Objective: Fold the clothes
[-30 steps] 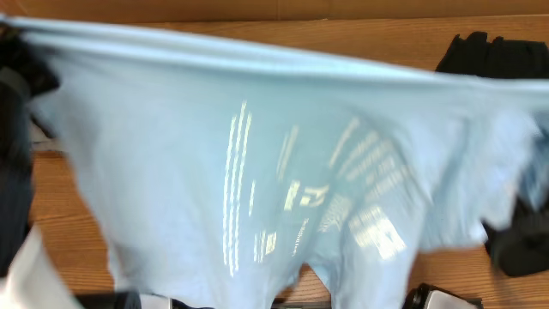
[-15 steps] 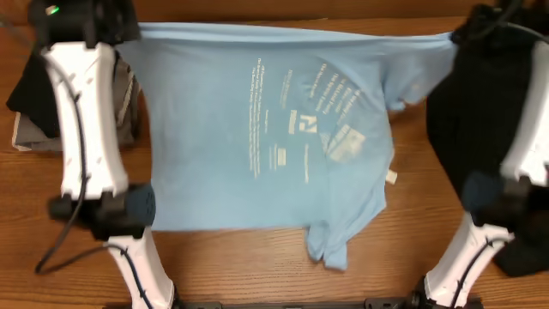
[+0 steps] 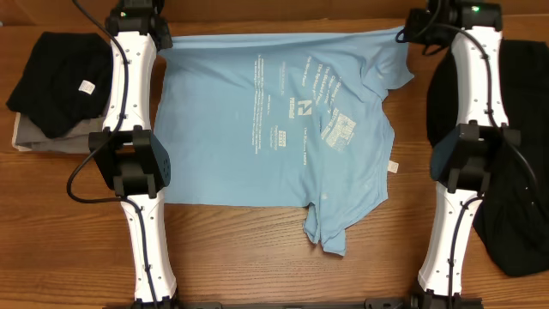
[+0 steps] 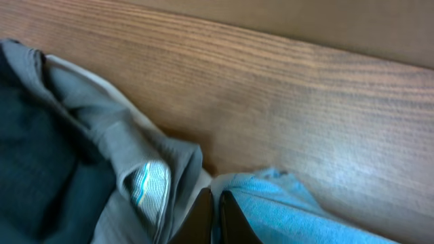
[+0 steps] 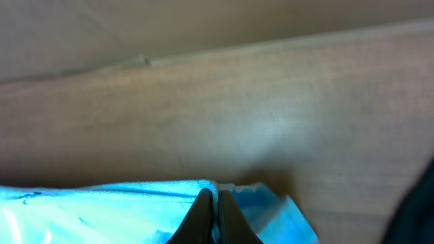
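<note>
The clothes, a light blue T-shirt [image 3: 274, 129] with white lettering [image 3: 302, 107], lie partly on the wooden table [image 3: 257, 257], the far edge held up in the air. Its small white tag [image 3: 394, 167] shows at the right edge, and one sleeve [image 3: 326, 233] is bunched at the near side. My left gripper [image 3: 161, 41] is shut on the shirt's far left corner. My right gripper [image 3: 403, 36] is shut on the far right corner. In the left wrist view the gripper [image 4: 215, 200] pinches blue cloth [image 4: 291, 203]. In the right wrist view the gripper [image 5: 217, 198] pinches the shirt's edge [image 5: 102, 210].
A black garment [image 3: 56, 77] lies on a folded grey cloth [image 3: 34, 137] at the far left, close to the left fingers [image 4: 115, 135]. More black clothing [image 3: 525, 189] is heaped along the right side. A brown wall [image 5: 203, 27] runs behind the table's far edge.
The shirt, held up close to the overhead camera a second ago, has come down, its near part on the table and its far edge still held up. Both arms have stretched to the far edge.
</note>
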